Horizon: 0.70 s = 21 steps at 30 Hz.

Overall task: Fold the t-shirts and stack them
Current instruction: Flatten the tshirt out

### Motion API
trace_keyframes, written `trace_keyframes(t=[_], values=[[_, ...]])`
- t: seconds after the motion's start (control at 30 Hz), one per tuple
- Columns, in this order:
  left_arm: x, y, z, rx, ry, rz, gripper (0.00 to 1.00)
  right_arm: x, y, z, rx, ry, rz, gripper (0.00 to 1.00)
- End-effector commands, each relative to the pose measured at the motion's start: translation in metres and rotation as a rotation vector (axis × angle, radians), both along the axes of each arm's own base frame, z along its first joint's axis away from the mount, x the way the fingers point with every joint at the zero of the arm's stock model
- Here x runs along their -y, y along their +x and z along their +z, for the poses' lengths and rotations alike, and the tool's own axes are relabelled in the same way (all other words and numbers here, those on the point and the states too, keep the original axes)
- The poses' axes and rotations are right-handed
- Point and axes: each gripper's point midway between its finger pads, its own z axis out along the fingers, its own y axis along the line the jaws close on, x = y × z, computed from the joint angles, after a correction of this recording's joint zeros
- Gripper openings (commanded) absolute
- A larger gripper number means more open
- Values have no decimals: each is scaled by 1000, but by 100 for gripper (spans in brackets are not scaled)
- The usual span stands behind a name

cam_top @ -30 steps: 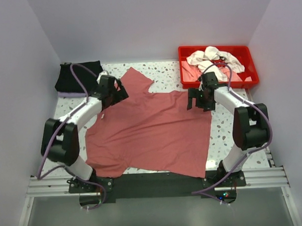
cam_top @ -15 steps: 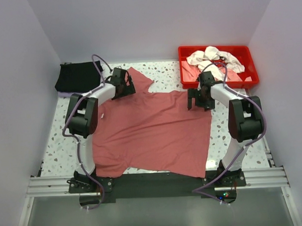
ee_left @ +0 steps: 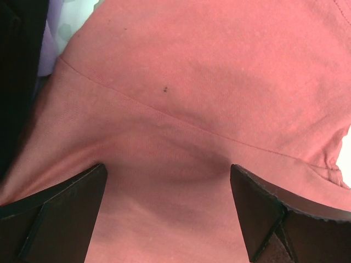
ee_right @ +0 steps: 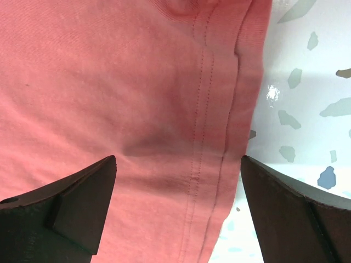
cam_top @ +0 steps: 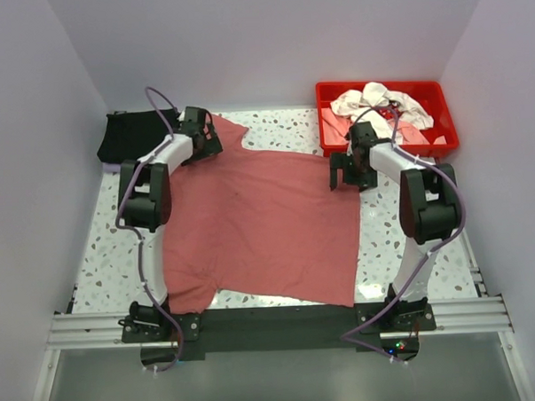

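A dusty brick-red t-shirt [cam_top: 260, 223] lies spread flat over the middle of the speckled table [cam_top: 291, 128]. My left gripper [cam_top: 205, 143] is at the shirt's far left corner, near a sleeve. It stands open, with red cloth [ee_left: 181, 98] and a seam under its wide-apart fingers [ee_left: 77, 197]. My right gripper [cam_top: 348, 176] is at the shirt's far right corner, also open. The double-stitched hem [ee_right: 219, 109] runs between its fingers [ee_right: 93, 186]. A folded black t-shirt [cam_top: 131, 135] lies at the far left. White and pale pink t-shirts [cam_top: 379, 102] are heaped in the tray.
A rigid bright-red plastic tray [cam_top: 438, 140] stands at the far right corner. Grey walls close in the table on three sides. Bare speckled tabletop [ee_right: 307, 98] shows to the right of the hem. Both arm bases are bolted to the rail at the near edge.
The left arm swung toward the far left corner and the red shirt shifted left and away with it. The shirt's right edge drew inward and the right gripper edged farther back.
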Motion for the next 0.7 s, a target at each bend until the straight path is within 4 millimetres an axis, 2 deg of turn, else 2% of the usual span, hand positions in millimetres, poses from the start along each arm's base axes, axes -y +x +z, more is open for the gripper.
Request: trace_keyframes(t=[0.0, 0.17, 0.2, 0.27, 0.3, 0.33, 0.37, 0.4, 0.43, 0.47, 0.53, 0.57, 0.6, 0.63, 0.67], values=[[-3, -10, -22, -76, 1, -42, 100, -5, 16, 19, 57, 24, 27, 99], [7, 9, 18, -7, -31, -75, 100, -8, 10, 37, 84, 31, 43, 99], [10, 9, 34, 18, -52, -85, 100, -10, 7, 39, 88, 28, 45, 99], [13, 2, 46, 31, -63, -96, 100, -16, -7, 47, 97, 33, 42, 99], [15, 1, 70, 78, -76, -101, 100, -20, -14, 50, 100, 37, 42, 99], [16, -3, 80, 95, -83, -103, 100, -24, -22, 59, 117, 44, 46, 99], [17, -14, 78, 83, -83, -107, 100, -32, -41, 52, 91, 39, 49, 99], [17, -20, 107, 138, -90, -107, 100, -36, -52, 51, 86, 31, 55, 99], [16, -29, 115, 148, -91, -102, 100, -41, -64, 49, 77, 30, 64, 99], [11, -47, 126, 169, -92, -82, 100, -55, -89, 44, 48, 56, 94, 99], [5, -68, 134, 182, -95, -56, 100, -74, -116, 40, 23, 117, 144, 99], [-2, -93, 136, 183, -103, -21, 100, -90, -141, 35, -3, 168, 186, 99], [-6, -106, 135, 182, -105, -1, 100, -97, -152, 34, -11, 185, 209, 99], [-10, -132, 110, 126, -115, 29, 100, -106, -174, 25, -48, 192, 244, 99], [-12, -146, 127, 181, -136, 35, 100, -109, -182, 24, -54, 197, 252, 99]])
